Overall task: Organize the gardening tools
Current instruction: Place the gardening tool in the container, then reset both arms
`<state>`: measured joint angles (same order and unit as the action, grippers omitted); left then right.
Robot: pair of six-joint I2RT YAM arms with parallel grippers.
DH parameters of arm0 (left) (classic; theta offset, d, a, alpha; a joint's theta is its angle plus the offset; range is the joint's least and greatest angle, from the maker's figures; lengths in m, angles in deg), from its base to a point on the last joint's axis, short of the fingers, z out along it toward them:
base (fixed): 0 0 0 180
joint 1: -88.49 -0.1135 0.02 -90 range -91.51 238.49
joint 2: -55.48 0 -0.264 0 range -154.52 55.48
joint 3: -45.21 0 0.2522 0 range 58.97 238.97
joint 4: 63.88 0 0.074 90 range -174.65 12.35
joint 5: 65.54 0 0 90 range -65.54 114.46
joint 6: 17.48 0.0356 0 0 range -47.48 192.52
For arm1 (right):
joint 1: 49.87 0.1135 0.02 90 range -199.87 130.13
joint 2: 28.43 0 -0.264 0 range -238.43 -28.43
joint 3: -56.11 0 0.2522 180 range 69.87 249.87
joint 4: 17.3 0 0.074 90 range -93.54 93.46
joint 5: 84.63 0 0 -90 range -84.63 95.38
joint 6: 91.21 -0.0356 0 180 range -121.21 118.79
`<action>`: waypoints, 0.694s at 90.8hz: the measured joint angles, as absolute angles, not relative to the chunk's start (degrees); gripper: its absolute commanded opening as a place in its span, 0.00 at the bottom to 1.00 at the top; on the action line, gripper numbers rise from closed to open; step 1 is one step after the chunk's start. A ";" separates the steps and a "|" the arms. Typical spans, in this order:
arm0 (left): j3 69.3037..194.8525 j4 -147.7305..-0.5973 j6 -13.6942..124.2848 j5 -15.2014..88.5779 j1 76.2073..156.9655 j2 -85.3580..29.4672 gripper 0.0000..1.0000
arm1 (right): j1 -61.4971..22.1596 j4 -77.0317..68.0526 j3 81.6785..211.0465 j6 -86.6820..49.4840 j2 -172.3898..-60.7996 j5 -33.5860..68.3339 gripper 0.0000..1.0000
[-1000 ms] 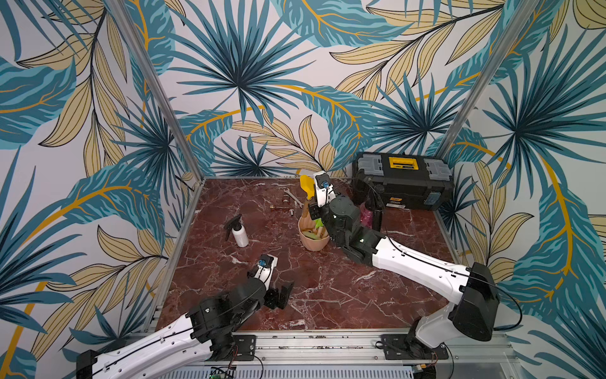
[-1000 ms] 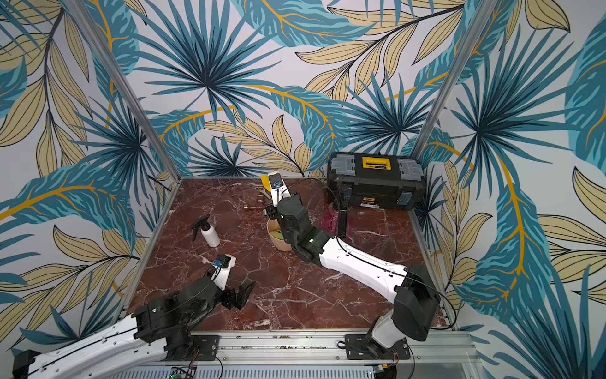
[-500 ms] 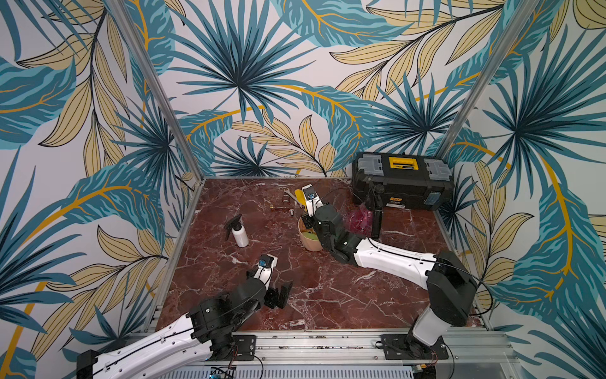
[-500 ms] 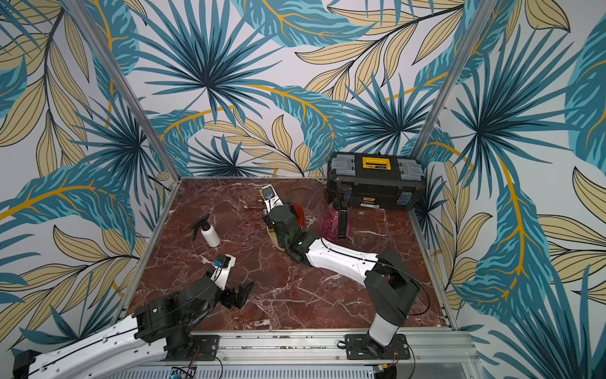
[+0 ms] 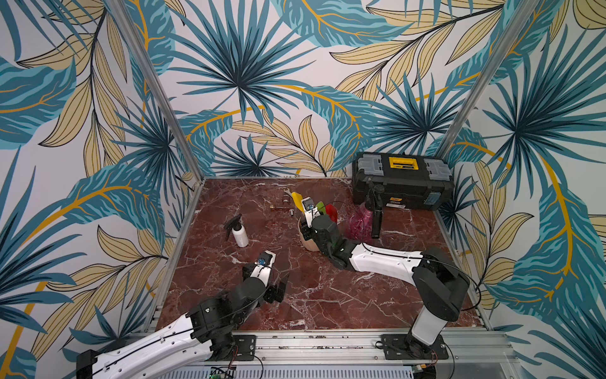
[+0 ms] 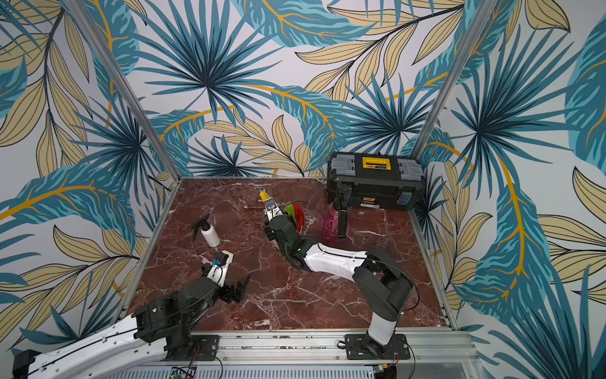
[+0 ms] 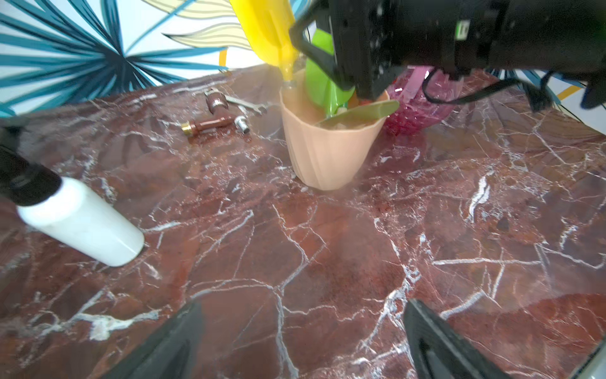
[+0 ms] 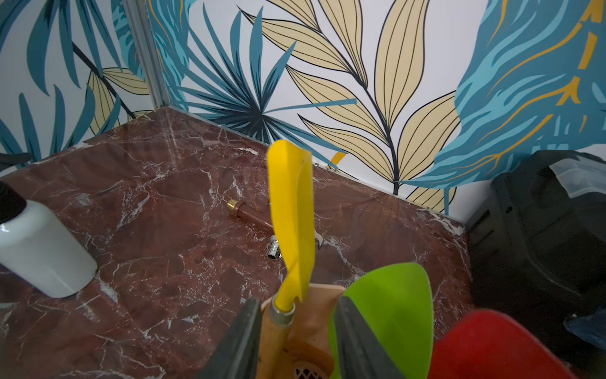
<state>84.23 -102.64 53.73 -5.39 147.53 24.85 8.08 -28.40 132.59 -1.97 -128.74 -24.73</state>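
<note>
The right fingers [image 8: 241, 341] stand partly apart on either side of the yellow trowel [image 8: 292, 223], at its wooden handle just below the metal collar; one finger lies against the handle, the other shows a gap with the pot's rim behind it, so they grip nothing. The trowel stands blade up in the peach pot [image 7: 328, 147], at the rim's edge; the lime-green trowel [image 8: 387, 311] and red trowel [image 8: 492, 347] stand beside it in the same pot; a dark-green blade [image 7: 360, 113] leans over the rim. The pink sprayer [image 5: 359, 223] stands just beside the pot, between it and the toolbox [image 5: 401, 183] in the back right corner. The wrench [image 7: 246, 103] and brass fittings [image 7: 210, 124] lie behind the pot, near the back edge; the white spray bottle [image 5: 240, 234] stands well apart toward the left edge. The left fingers [image 7: 170, 344] are spread wide and hold nothing, well above the front left of the worktop [image 5: 328, 295]; bare marble runs from them to the pot.
</note>
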 measured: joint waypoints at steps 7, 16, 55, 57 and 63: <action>84.64 -101.22 56.46 -7.66 147.12 24.41 1.00 | 8.08 -26.67 132.31 -3.39 -127.80 -23.66 0.71; 85.21 -99.43 60.29 -9.85 145.33 23.76 1.00 | 8.08 -23.48 131.63 -4.98 -123.65 -22.39 0.81; 83.60 -88.30 73.18 -13.10 132.98 24.22 1.00 | 6.31 2.50 125.44 -17.86 -89.31 -22.26 0.99; 83.29 -87.80 73.47 -12.95 132.26 24.22 1.00 | 5.88 4.49 124.35 -19.10 -87.74 -22.68 0.99; 82.09 -86.27 74.38 -12.42 130.09 24.17 1.00 | 4.52 9.70 121.12 -22.14 -83.74 -23.47 0.99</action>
<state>82.09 -86.27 74.38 -12.42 130.09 24.17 4.52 9.70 121.12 -22.14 -83.74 -23.47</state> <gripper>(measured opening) 0.997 0.991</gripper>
